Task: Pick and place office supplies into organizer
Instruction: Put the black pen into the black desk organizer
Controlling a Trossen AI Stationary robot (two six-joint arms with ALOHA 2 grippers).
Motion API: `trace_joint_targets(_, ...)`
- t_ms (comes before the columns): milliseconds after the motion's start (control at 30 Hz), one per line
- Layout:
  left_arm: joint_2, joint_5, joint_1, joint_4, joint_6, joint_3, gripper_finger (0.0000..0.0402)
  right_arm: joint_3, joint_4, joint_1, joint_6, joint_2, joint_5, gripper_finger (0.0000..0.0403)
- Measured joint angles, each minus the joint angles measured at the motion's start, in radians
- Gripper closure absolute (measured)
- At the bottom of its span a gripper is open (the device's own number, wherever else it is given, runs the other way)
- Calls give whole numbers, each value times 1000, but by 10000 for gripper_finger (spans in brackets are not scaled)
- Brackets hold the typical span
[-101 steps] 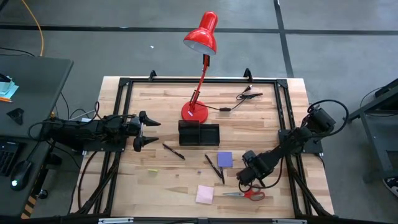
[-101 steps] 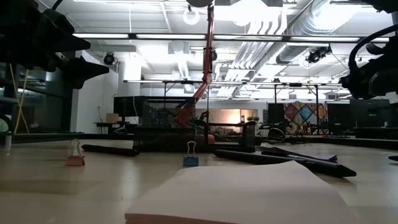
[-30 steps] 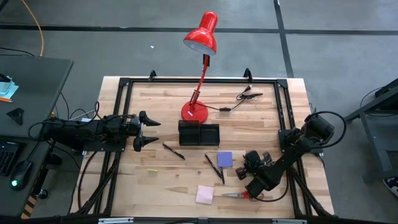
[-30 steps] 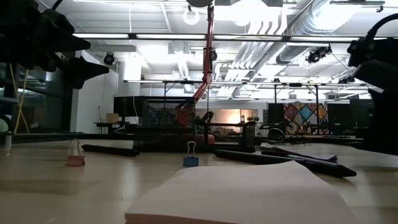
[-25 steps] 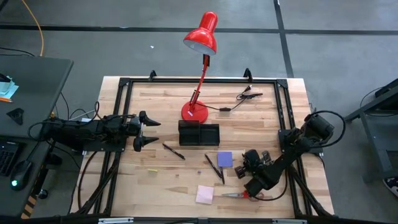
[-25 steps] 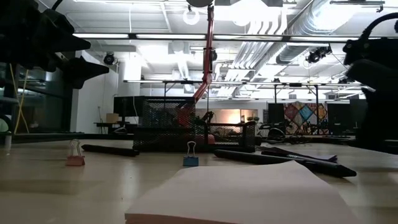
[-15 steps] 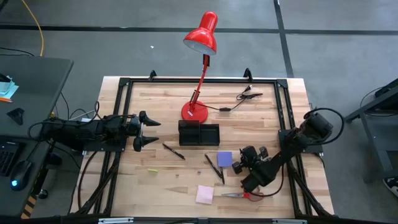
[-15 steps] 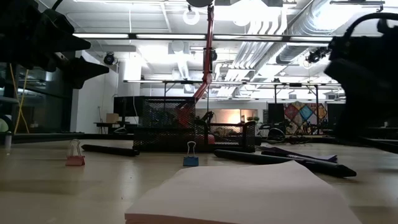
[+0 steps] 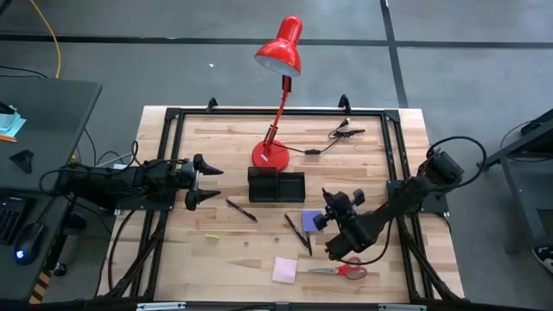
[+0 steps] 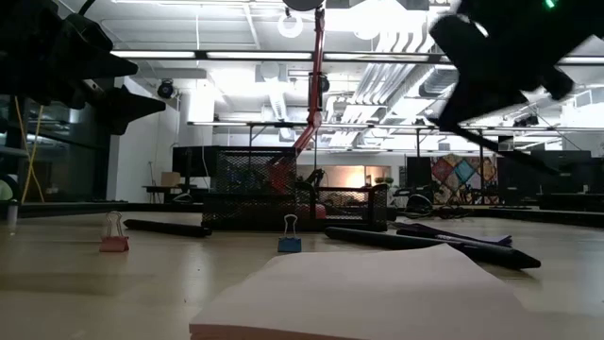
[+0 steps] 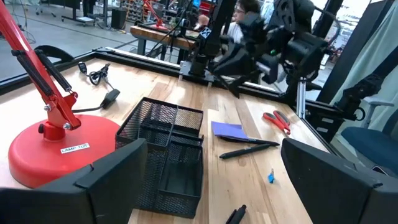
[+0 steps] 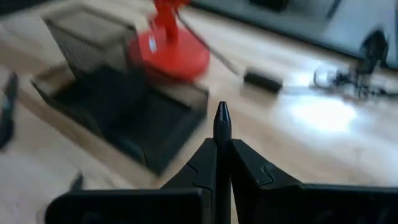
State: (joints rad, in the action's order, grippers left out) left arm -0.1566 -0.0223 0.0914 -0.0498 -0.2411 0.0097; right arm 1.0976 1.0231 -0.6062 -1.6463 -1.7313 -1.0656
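The right pincer [image 12: 222,155] is clamped shut on a thin black pen [image 12: 222,127], whose tip pokes out past the closed fingers in the right wrist view and points toward the organizer [image 12: 118,106]. In the high view this pincer [image 9: 333,210] hangs right of centre over the purple pad [image 9: 309,221], and the organizer [image 9: 276,186] lies up and to its left, near, with its long side running across the frame. The right arm is clearly the nearer one for the drop; I judge the pen must travel that short diagonal and tip down into a compartment. The left pincer [image 9: 200,180] waits at centre left, fingers spread wide and empty. The scissors [image 9: 341,270] and pink pad [image 9: 284,269] lie on the tabletop [image 9: 225,250] at the lower middle.
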Motion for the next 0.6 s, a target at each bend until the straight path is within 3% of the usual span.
trace_joint_targets(267,0,0,0,0,0,0,43,98,-171,63,326,0,-206,391)
trace_joint_targets(467,0,0,0,0,0,0,43,100,-450,134,662,0,-234,391)
trace_joint_targets(600,0,0,0,0,0,0,43,99,-581,183,804,-4,-249,391)
